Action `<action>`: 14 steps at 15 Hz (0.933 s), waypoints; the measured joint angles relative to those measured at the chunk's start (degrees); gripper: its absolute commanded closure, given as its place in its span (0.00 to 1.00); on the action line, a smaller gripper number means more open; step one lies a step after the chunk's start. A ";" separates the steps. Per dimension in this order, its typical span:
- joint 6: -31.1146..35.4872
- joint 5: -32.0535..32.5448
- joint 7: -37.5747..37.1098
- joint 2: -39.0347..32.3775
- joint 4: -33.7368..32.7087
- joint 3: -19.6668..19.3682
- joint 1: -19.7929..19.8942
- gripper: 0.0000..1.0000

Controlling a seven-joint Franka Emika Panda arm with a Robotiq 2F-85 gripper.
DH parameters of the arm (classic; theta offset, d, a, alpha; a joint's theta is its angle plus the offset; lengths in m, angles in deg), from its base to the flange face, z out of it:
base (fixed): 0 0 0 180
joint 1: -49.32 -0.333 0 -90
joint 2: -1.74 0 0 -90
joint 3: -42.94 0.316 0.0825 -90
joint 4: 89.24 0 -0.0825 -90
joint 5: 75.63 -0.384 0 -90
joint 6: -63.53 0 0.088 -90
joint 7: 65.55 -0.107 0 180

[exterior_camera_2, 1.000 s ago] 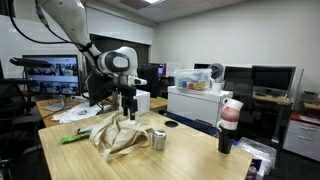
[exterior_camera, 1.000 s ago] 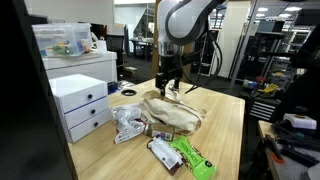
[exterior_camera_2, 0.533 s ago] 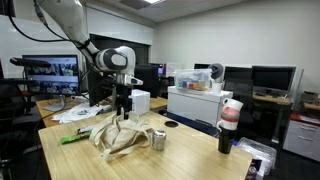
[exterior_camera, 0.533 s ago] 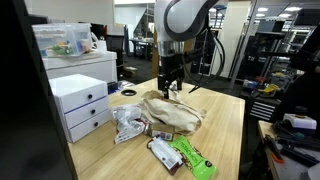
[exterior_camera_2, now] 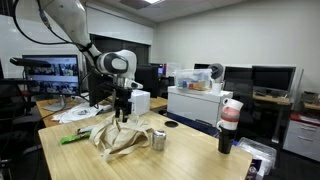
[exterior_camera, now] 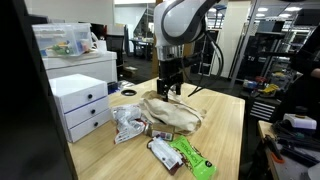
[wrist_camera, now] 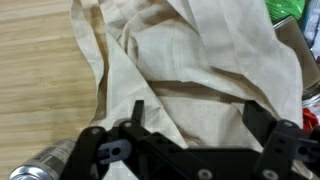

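A crumpled beige cloth bag (exterior_camera: 172, 113) (exterior_camera_2: 122, 138) lies on the wooden table (exterior_camera: 226, 112) in both exterior views. My gripper (exterior_camera: 168, 89) (exterior_camera_2: 122, 112) hangs just above its folds, pointing down. The wrist view is filled by the cloth bag (wrist_camera: 190, 70), with my gripper (wrist_camera: 197, 118) open over it. Both dark fingers (wrist_camera: 137, 112) stand wide apart with only fabric showing below them, and nothing is gripped. A silver can (wrist_camera: 45, 165) (exterior_camera_2: 158, 140) lies beside the bag.
A white drawer unit (exterior_camera: 80, 105) stands on the table. A silver foil pouch (exterior_camera: 128, 122) and a green packet (exterior_camera: 190, 157) lie near the bag. A stack of cups, a white box (exterior_camera_2: 135, 102) and a grey cabinet (exterior_camera_2: 195, 103) are further off.
The arm has shifted slightly over the bag. The jaws have stayed open and the bag has not moved.
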 measured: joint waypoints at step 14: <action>21.08 1.41 0.91 -8.55 -1.71 -1.22 0.46 0.00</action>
